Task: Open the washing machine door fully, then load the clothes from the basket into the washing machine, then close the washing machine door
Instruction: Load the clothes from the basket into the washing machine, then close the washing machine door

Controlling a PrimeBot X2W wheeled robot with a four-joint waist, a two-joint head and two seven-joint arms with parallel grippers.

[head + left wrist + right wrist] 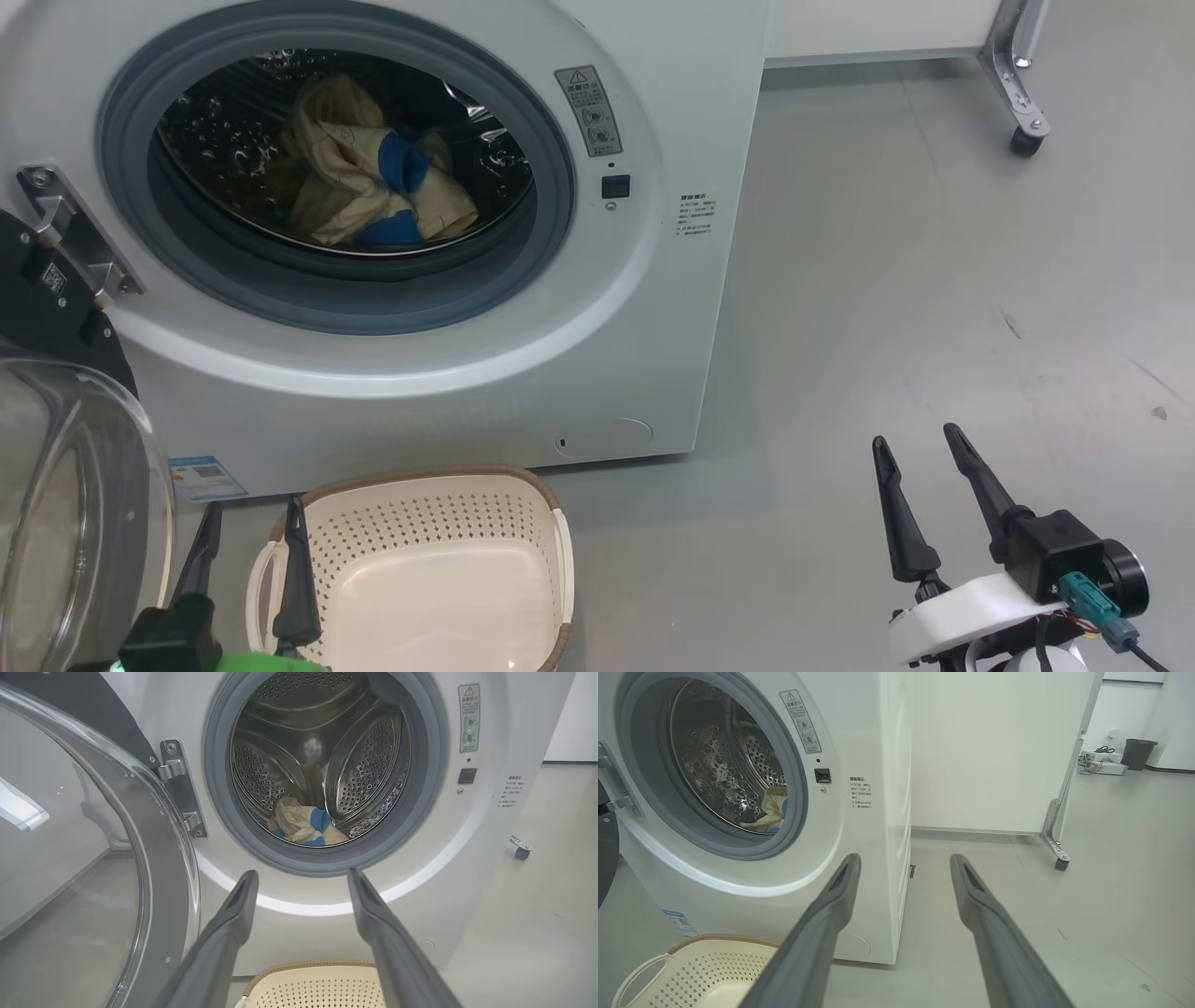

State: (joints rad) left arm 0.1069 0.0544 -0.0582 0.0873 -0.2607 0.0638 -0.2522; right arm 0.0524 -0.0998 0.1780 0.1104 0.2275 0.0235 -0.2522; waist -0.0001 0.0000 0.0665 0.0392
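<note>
Low in the head view, the left gripper (254, 509) and right gripper (915, 437) hold their fingers spread. Just beyond the left one, the basket (420, 478) stands before the washing machine (653, 93), its near end cut off. The washing machine door (75, 485) hangs open at left, largely out of frame. Deep in the drum lie the clothes (364, 177), prints unreadable.

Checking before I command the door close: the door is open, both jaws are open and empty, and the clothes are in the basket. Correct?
Not quite. The clothes lie inside the washing machine drum, and the basket is empty, as the head view shows. The door is open; the left gripper and right gripper have open, empty jaws.
</note>
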